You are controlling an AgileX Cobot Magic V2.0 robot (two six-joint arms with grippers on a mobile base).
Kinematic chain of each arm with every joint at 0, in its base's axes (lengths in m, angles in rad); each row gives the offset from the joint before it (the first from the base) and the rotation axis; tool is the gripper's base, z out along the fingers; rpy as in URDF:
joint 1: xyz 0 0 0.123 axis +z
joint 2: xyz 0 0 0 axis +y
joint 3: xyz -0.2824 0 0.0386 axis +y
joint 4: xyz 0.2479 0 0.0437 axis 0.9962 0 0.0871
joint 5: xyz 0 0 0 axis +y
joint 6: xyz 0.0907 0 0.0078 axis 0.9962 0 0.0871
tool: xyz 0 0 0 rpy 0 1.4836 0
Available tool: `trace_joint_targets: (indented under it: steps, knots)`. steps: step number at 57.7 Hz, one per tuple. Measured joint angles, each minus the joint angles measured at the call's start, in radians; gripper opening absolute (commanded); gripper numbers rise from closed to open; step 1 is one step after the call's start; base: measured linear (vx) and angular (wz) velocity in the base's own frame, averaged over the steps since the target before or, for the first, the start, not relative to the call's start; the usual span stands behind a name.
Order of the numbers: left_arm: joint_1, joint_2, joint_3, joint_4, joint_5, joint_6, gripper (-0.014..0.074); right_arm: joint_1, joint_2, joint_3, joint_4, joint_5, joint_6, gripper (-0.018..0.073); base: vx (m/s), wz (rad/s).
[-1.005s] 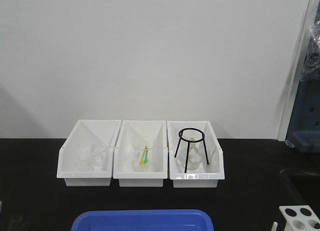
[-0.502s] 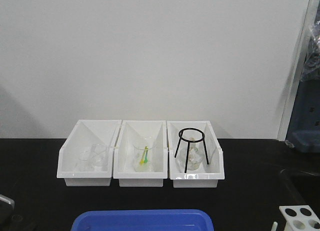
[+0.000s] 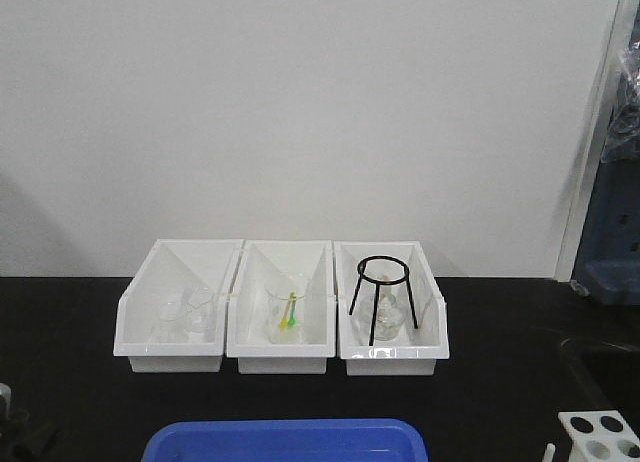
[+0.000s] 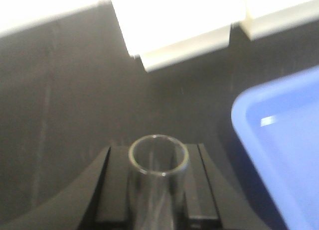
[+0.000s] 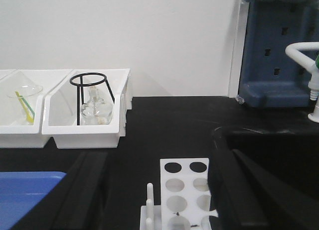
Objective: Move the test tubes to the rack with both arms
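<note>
Gripping tube [image 4: 155, 200]: L end effector [image 4: 157, 163] closed on it over worktop [image 4: 65, 90], beside tray [image 4: 279, 140]. R end effector [image 5: 167, 190] wide open, empty, facing rack [image 5: 185, 187]. Risk: glass slips or tilts at handover, rim misses hole.

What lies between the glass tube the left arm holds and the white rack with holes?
The blue tray lies between the test tube, at far left, and the rack, at far right. Carried high, the tube should probably clear it.

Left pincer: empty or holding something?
Holding: a clear test tube sits between the black fingers of the left pincer, open rim toward the wrist camera.
</note>
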State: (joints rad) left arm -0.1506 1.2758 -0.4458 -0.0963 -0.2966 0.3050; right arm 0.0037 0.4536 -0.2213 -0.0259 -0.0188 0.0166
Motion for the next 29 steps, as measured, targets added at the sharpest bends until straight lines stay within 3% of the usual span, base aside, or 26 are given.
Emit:
trace_joint_targets:
  steps: [9,10,12,29]
  knots:
    - [0.000,-0.106,0.000,0.000,0.002,0.000,-0.0004,0.000,0.043,-0.043,0.003,0.078,0.000,0.0487,0.00,0.00]
    - [0.000,-0.191,-0.057,0.000,0.028,0.000,-0.0002,0.000,0.123,-0.132,0.003,0.179,-0.001,0.0487,0.00,0.00]
    - [0.000,-0.204,-0.080,0.000,0.032,-0.001,-0.0002,0.000,0.143,-0.151,0.003,0.186,-0.001,0.0487,0.00,0.00]
    - [-0.032,-0.222,-0.342,0.000,0.042,-0.159,0.0003,0.000,0.270,-0.189,0.003,0.063,-0.002,0.0487,0.00,0.00]
